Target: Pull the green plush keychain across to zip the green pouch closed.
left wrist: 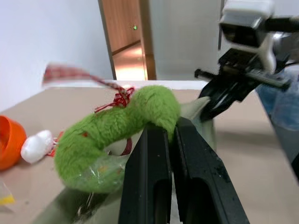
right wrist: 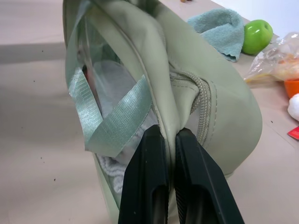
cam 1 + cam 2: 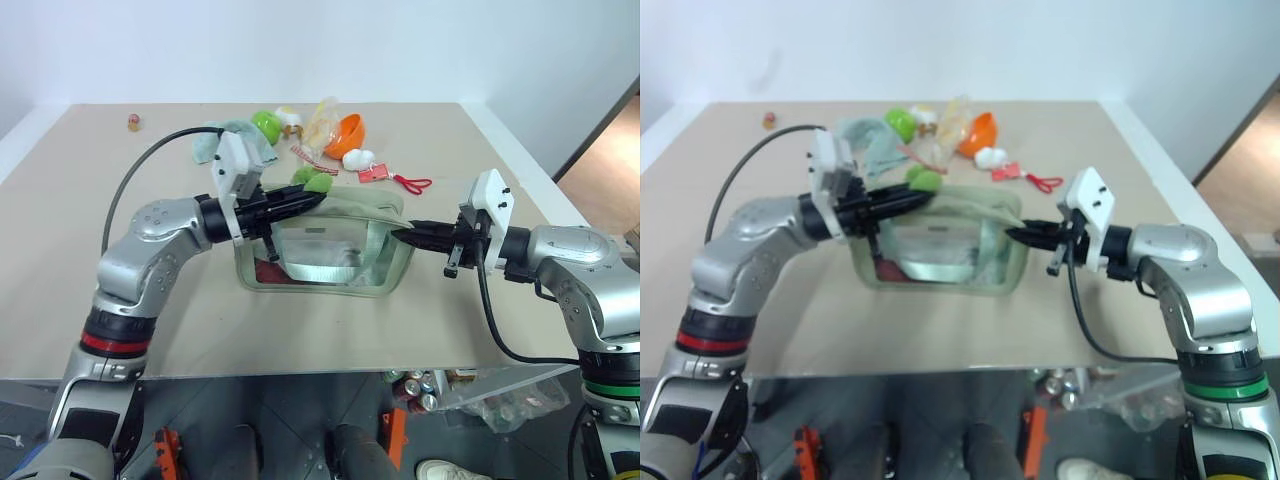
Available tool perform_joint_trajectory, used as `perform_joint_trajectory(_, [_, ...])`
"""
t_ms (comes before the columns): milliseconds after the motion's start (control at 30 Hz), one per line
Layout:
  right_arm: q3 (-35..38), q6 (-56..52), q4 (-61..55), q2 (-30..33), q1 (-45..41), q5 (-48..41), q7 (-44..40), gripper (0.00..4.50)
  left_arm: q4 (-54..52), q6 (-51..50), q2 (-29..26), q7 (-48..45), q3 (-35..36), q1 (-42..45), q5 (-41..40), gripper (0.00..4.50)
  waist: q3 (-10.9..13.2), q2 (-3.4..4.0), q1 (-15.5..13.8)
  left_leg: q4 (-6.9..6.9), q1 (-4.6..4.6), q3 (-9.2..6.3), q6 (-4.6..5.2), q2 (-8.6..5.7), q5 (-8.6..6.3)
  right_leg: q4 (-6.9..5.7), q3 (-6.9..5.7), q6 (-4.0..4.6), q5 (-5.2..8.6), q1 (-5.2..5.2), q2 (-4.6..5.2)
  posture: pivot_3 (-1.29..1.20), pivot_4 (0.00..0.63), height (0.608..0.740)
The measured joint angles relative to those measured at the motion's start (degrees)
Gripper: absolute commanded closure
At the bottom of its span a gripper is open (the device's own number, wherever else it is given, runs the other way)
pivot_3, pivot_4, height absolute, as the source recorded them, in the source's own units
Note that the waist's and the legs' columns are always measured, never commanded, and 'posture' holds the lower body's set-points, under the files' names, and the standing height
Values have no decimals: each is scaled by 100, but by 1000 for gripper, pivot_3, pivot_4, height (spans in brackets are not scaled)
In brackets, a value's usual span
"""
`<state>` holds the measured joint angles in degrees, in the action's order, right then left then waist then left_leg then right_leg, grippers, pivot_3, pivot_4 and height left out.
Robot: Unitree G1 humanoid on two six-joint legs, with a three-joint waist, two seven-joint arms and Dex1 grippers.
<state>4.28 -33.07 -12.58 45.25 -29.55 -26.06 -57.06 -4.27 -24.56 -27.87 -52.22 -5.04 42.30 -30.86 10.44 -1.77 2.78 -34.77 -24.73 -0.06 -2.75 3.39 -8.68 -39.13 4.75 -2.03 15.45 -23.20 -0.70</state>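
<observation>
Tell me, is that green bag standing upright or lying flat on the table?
Upright. The green pouch stands on its base, clear side panel facing the camera, zipper edge on top.

Beige desk (image 3: pixel 120 300) carries green pouch (image 3: pixel 330 262) mid-surface; behind it teal cloth (image 3: pixel 215 140), green ball (image 3: pixel 266 124), orange bowl (image 3: pixel 347 133), white plush (image 3: pixel 358 158), red cord (image 3: pixel 412 183).

Bright, even light fills the head views, and the table (image 3: pixel 80 290) looks flat and pale with only soft shadows under the pouch (image 3: pixel 330 255). At upper left of the left wrist view a red-checked tag (image 1: pixel 70 73) is smeared with motion blur, and the doorway behind glows warm. The close black fingers (image 2: pixel 154 186) look soft.
</observation>
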Motion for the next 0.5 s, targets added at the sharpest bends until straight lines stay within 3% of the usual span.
perform_joint_trajectory(367, [-74,59,50,-64,-58,27,9,4500,-374,-788,-658,-534,265,-17,-322,785,0,0,6,-1,-1,-5,0,3,0,-1,-5,0,1,0,-1,0,150,740])
perform_joint_trajectory(500, [-214,118,207,-126,-237,61,-22,4500,-1007,-1273,-1228,-511,780,-450,-683,785,0,1,56,7,4,-3,0,10,0,-3,-4,7,3,-1,-4,0,150,740])
